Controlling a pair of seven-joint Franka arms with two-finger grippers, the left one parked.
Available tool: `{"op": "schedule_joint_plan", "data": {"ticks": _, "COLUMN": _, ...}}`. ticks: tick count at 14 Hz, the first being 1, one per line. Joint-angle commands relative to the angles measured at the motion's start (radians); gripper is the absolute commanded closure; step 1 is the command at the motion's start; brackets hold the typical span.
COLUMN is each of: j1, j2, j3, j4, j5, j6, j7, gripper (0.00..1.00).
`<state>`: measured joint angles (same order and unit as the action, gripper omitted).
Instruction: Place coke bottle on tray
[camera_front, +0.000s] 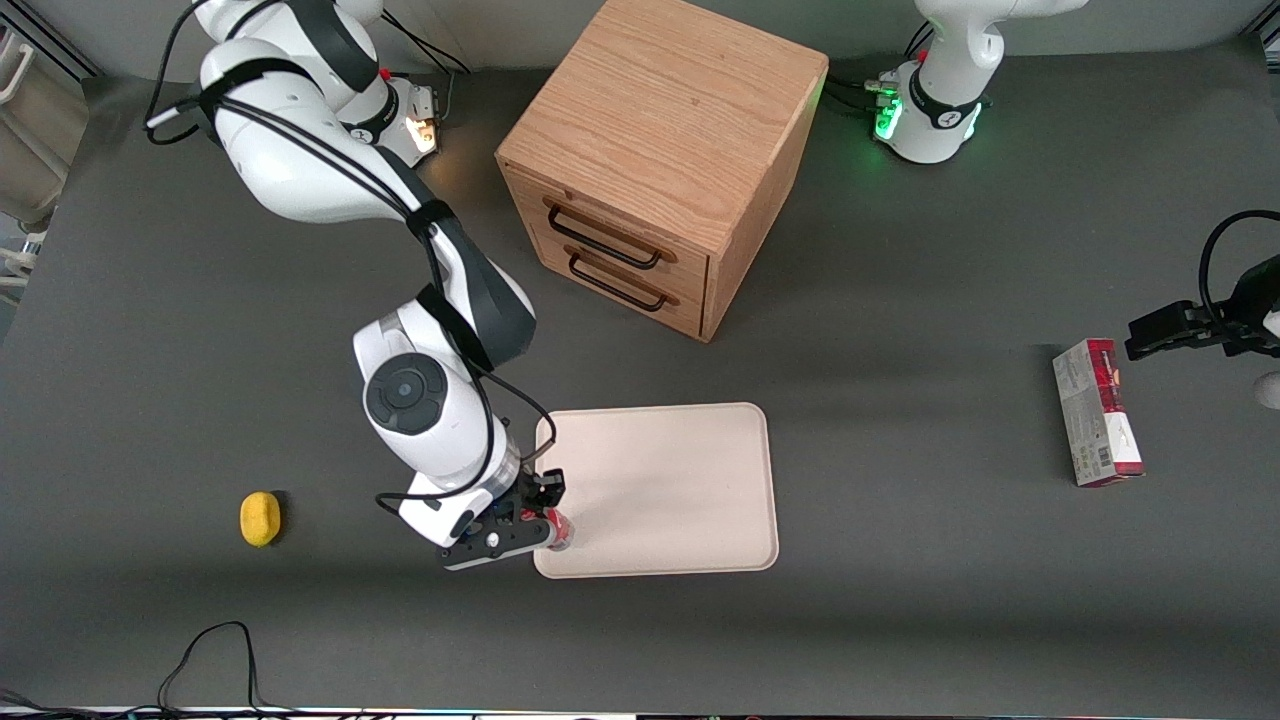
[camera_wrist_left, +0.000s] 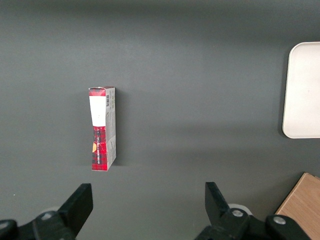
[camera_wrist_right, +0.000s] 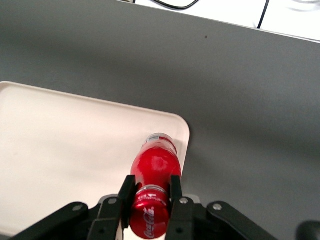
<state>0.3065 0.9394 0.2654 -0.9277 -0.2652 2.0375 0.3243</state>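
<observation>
The pincer (camera_wrist_right: 150, 200) is clamping the small red-capped coke bottle (camera_wrist_right: 154, 172) over the cream-white rectangular tray's (camera_wrist_right: 75, 135) corner rim, so releasing here is risking it tipping onto the desk.

In the front view the gripper (camera_front: 548, 512) and the wrist above it are covering most of the coke bottle (camera_front: 560, 533), leaving only a sliver of red showing at the tray (camera_front: 690, 540) corner nearest the camera. In the right wrist view the bottle's (camera_wrist_right: 154, 187) cap end is showing just inside the picture's bottom edge, and the fingers (camera_wrist_right: 175, 192) are masking its neck sides. The tray (camera_wrist_right: 60, 145) is running out of frame there.
</observation>
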Motion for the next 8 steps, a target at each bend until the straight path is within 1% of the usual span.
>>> {"op": "schedule_joint_plan", "data": {"ticks": 1, "j1": -0.007, "j2": 0.009, "j3": 0.017, "j4": -0.014, "j5": -0.046, "j6": 0.038, "j7": 0.059, "gripper": 0.85}}
{"op": "schedule_joint_plan", "data": {"ticks": 2, "j1": 0.000, "j2": 0.012, "j3": 0.017, "j4": -0.025, "j5": -0.046, "j6": 0.038, "j7": 0.080, "gripper": 0.79}}
{"op": "schedule_joint_plan", "data": {"ticks": 3, "j1": 0.002, "j2": 0.012, "j3": 0.017, "j4": -0.033, "j5": -0.045, "j6": 0.038, "j7": 0.106, "gripper": 0.69}}
{"op": "schedule_joint_plan", "data": {"ticks": 4, "j1": 0.002, "j2": 0.012, "j3": 0.018, "j4": -0.039, "j5": -0.045, "j6": 0.040, "j7": 0.130, "gripper": 0.26}}
{"op": "schedule_joint_plan", "data": {"ticks": 5, "j1": 0.002, "j2": 0.007, "j3": 0.021, "j4": -0.042, "j5": -0.046, "j6": 0.040, "j7": 0.146, "gripper": 0.00}}
{"op": "schedule_joint_plan", "data": {"ticks": 7, "j1": -0.006, "j2": -0.007, "j3": 0.021, "j4": -0.043, "j5": -0.043, "j6": 0.036, "j7": 0.150, "gripper": 0.00}}
{"op": "schedule_joint_plan", "data": {"ticks": 8, "j1": -0.013, "j2": -0.039, "j3": 0.021, "j4": -0.045, "j5": -0.040, "j6": 0.030, "j7": 0.154, "gripper": 0.00}}
